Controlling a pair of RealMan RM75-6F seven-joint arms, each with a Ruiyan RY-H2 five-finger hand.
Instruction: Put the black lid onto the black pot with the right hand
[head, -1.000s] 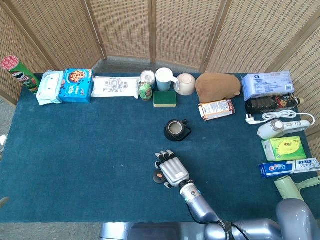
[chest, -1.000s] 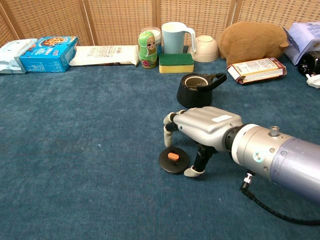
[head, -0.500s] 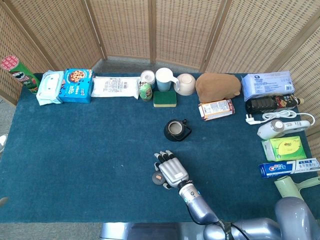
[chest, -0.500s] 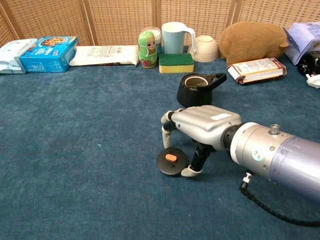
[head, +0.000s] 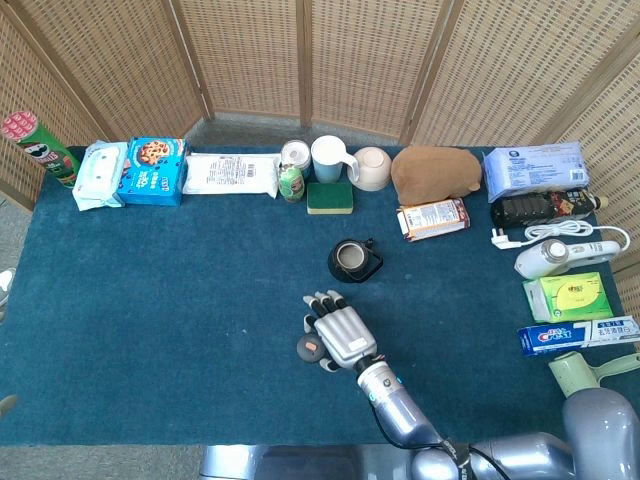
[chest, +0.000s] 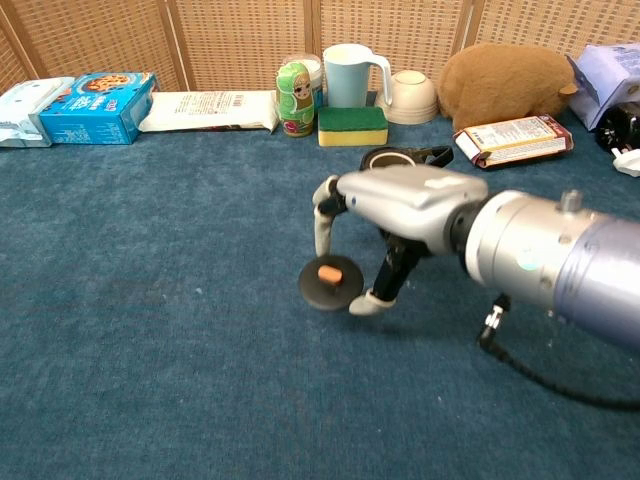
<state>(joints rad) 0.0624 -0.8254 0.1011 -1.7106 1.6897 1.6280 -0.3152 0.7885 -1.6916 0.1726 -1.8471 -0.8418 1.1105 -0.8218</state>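
Note:
The black lid (chest: 328, 283), a flat disc with an orange knob, hangs tilted just above the blue cloth, pinched between the thumb and fingers of my right hand (chest: 400, 205). From the head view the lid (head: 311, 348) peeks out at the left of the hand (head: 340, 335). The small black pot (head: 352, 261) stands open a short way beyond the hand. In the chest view only the pot's rim and handle (chest: 400, 157) show behind the hand. My left hand appears in neither view.
Along the back edge stand a blue box (head: 155, 170), a white packet (head: 230, 174), a green doll (chest: 295, 99), a sponge (chest: 352, 125), a mug (chest: 350, 74), a bowl (chest: 410, 95) and a brown plush (chest: 505, 80). Boxes and toothpaste (head: 578, 335) line the right side.
My right hand has closed on the lid and raised it off the cloth, shifting a little left and toward the pot. The pot has stayed where it was.

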